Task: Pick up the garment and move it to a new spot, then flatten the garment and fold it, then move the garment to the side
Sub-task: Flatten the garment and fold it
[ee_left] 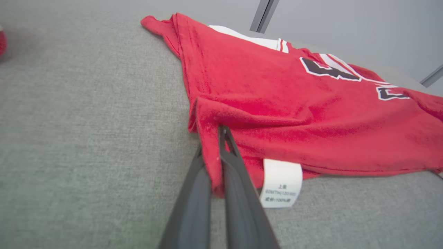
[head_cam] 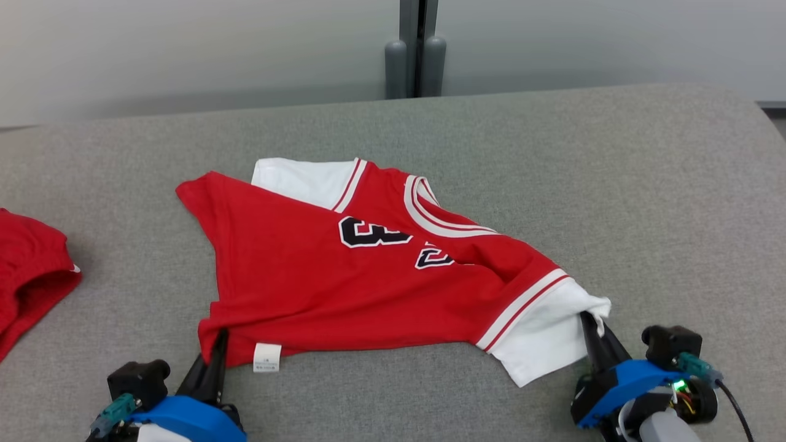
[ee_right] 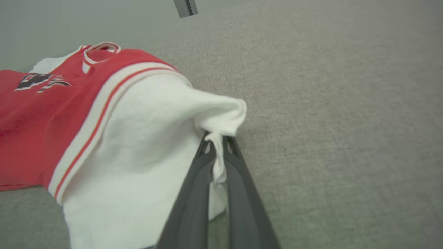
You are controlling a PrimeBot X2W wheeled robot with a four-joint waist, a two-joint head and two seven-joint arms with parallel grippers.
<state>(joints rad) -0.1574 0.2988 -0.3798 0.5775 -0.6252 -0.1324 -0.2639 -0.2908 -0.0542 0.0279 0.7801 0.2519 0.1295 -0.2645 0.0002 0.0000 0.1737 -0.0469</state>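
Note:
The garment (head_cam: 344,276) is a red jersey with white sleeves, striped trim and black numbers, lying spread and rumpled on the grey padded table (head_cam: 645,196). My left gripper (head_cam: 216,345) is shut on its red hem corner at the near left, beside a white care label (head_cam: 267,357). In the left wrist view the red cloth (ee_left: 277,114) is pinched between the two dark fingers (ee_left: 238,180). My right gripper (head_cam: 589,324) is shut on the edge of the white sleeve (ee_right: 138,138) at the near right, where a fold of white fabric sits between the fingers (ee_right: 193,193).
Another red piece of clothing (head_cam: 27,276) lies at the table's left edge. A grey post (head_cam: 416,49) stands behind the table's far edge against a pale wall. Bare grey surface extends to the right and behind the jersey.

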